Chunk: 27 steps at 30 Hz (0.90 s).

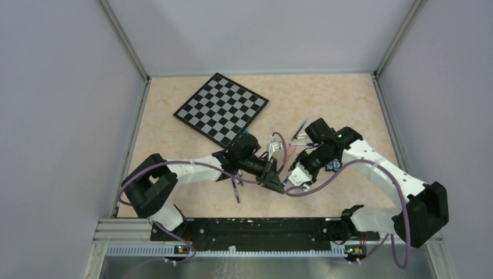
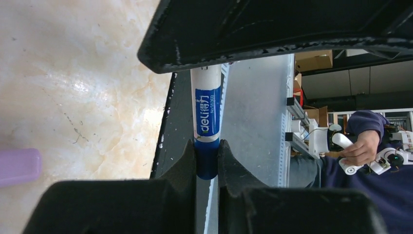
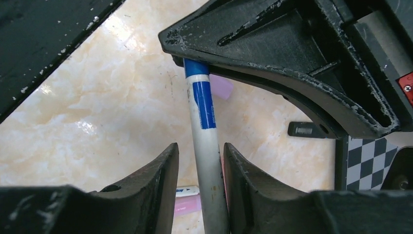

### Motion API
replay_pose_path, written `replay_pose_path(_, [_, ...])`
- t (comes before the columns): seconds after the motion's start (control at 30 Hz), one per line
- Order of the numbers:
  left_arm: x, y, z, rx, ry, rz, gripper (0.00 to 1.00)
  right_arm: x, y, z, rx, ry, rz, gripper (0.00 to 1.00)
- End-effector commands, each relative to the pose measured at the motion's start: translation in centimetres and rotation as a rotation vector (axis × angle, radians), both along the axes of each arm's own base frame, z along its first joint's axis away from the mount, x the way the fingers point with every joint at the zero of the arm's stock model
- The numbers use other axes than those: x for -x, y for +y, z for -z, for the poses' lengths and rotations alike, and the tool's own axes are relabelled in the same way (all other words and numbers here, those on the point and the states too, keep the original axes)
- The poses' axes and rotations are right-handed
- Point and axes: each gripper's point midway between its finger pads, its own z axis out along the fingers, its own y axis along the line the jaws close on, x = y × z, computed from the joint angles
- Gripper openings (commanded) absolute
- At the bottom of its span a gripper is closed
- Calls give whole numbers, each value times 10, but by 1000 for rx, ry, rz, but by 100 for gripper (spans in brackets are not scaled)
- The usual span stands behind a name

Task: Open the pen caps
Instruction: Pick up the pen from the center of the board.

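Note:
A white pen [image 2: 206,105] with a blue label is held off the table between both arms. Its blue pen cap [image 2: 207,163] is pinched between the fingers of my left gripper [image 2: 207,146], which is shut on it. In the right wrist view the same pen [image 3: 207,141] runs from the left gripper's jaws, where the blue cap [image 3: 196,67] shows, down between the fingers of my right gripper [image 3: 200,148]. Those fingers stand around the white barrel: the right one is close against it, and a gap remains on the left. In the top view the two grippers [image 1: 278,181] [image 1: 295,174] meet tip to tip.
A checkered board [image 1: 221,108] lies at the back left. Loose pens lie near the left arm [image 1: 235,190] and behind the right arm [image 1: 302,139]. A pink highlighter [image 3: 187,204] lies under the right gripper, and a lilac piece [image 2: 17,166] sits on the table.

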Motion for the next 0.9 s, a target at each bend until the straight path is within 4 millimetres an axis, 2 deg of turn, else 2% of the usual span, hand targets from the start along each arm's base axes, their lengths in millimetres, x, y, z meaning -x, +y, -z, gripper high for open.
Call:
replay_pose_path(0.0, [-4,-8,-23,95,-48,22,0,-4,1,4,21,-29,16,34])
replay_pose_path(0.1, [-8,-8,-24,91,-49,-2,4,-1,1,2,10,-13,25,21])
replay_pose_path(0.17, [-12,-6,-26,95,-55,-30,13,0,1,2,7,-3,44,3])
replay_pose_path(0.2, [-15,-4,-28,100,-61,-48,18,0,1,2,6,1,54,0])
replay_pose_path(0.37, [-31,13,-44,131,-138,-174,46,12,-2,2,-40,67,112,0])
replay_pose_path(0.47, [-48,27,-57,155,-247,-308,60,16,1,-7,-140,157,185,0])
replay_pose_path(0.6, [-56,49,-90,271,-400,-458,75,10,11,-29,-306,382,401,0])
replay_pose_path(0.67, [-59,62,-103,344,-452,-543,88,3,16,-35,-343,536,558,0])
replay_pose_path(0.7, [-59,70,-103,370,-460,-589,96,-2,17,-34,-354,591,623,0])
replay_pose_path(0.8, [-62,91,-115,480,-440,-729,99,-10,20,-39,-397,729,731,0])
replay_pose_path(0.87, [-69,103,-115,511,-352,-836,99,-12,23,-44,-421,805,752,0])
